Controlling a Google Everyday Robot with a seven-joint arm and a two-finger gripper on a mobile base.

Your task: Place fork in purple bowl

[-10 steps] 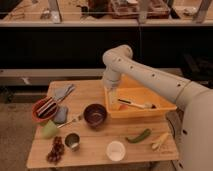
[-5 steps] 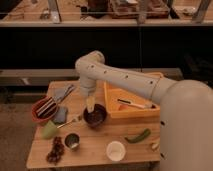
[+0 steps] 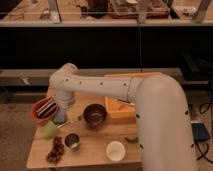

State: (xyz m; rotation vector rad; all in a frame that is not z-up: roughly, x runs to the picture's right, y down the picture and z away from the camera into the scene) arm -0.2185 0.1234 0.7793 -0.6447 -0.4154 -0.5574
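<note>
Now: purple bowl [image 3: 94,115] round, glossy, dark maroon; jaws spread apart, low beside orange-red bowl [image 3: 35,109].

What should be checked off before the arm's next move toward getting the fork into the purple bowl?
1. Purple bowl upright and uncovered on the table: ok.
2. Fork located: ok; it lies on the table between the green cup and the purple bowl.
3. End effector low between orange-red bowl and purple bowl, open: ok.
4. Fork in grasp: cannot tell.
5. Metal cup standing apart from the purple bowl: ok.
</note>
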